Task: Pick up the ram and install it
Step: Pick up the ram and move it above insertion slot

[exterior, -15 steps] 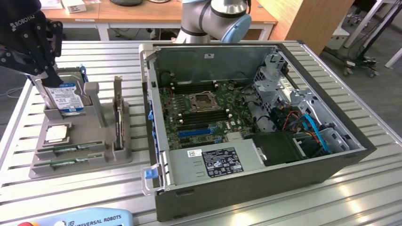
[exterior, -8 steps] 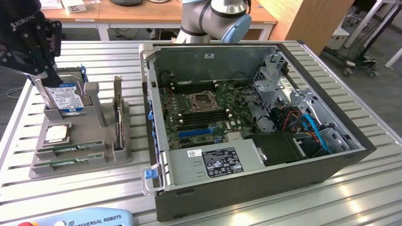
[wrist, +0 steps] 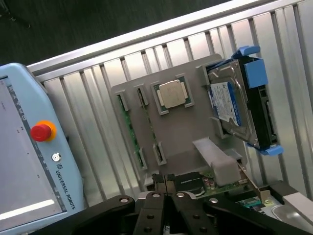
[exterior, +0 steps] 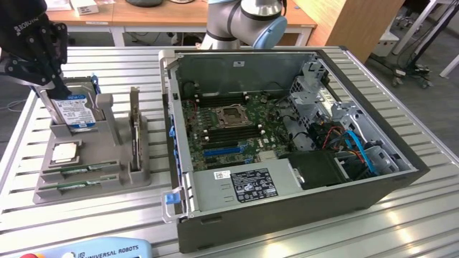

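Two green ram sticks [exterior: 80, 169] lie edge-up in the front slots of a grey holder [exterior: 107, 180] on the slatted table, at the exterior view's left. In the wrist view one ram stick [wrist: 129, 126] shows as a thin green strip in the holder [wrist: 186, 137]. My black gripper [exterior: 32, 54] hangs well above the holder's far end, over the hard drive, and touches nothing. Its fingertips [wrist: 157, 180] meet with nothing between them, so the gripper [wrist: 165, 180] is shut.
The holder also carries a silver processor [wrist: 171, 94], a blue-labelled hard drive [exterior: 75, 113] and an upright card [exterior: 134, 123]. An open computer case [exterior: 287, 215] with its motherboard [exterior: 229, 123] lies at the exterior view's right. A teach pendant [wrist: 29, 161] rests near the table's front.
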Controlling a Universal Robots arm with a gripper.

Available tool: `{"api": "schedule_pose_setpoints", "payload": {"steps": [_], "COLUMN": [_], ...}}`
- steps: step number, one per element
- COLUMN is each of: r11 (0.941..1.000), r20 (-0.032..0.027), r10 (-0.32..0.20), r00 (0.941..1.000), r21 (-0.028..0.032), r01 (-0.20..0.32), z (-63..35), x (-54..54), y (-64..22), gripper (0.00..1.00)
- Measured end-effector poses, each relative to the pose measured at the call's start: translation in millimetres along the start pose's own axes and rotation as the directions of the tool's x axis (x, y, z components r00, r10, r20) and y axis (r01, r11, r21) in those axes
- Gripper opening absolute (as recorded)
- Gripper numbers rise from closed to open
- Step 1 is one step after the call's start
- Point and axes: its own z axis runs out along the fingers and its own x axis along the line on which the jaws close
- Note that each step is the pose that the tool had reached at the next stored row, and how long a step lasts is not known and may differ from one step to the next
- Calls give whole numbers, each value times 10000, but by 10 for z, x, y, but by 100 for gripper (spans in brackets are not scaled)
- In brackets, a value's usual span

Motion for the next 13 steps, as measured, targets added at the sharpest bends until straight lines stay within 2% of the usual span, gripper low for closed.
{"api": "schedule_pose_setpoints", "payload": {"steps": [3, 13], "r11": [9995, 9922], "r20": [-13, -80], "r10": [-297, -1105], "r00": [9996, 9938], "r21": [-104, -597], "r01": [297, 1098], "z": [0, 3], "x": [0, -3], "y": [-1, -8], "gripper": [10, 10]}}
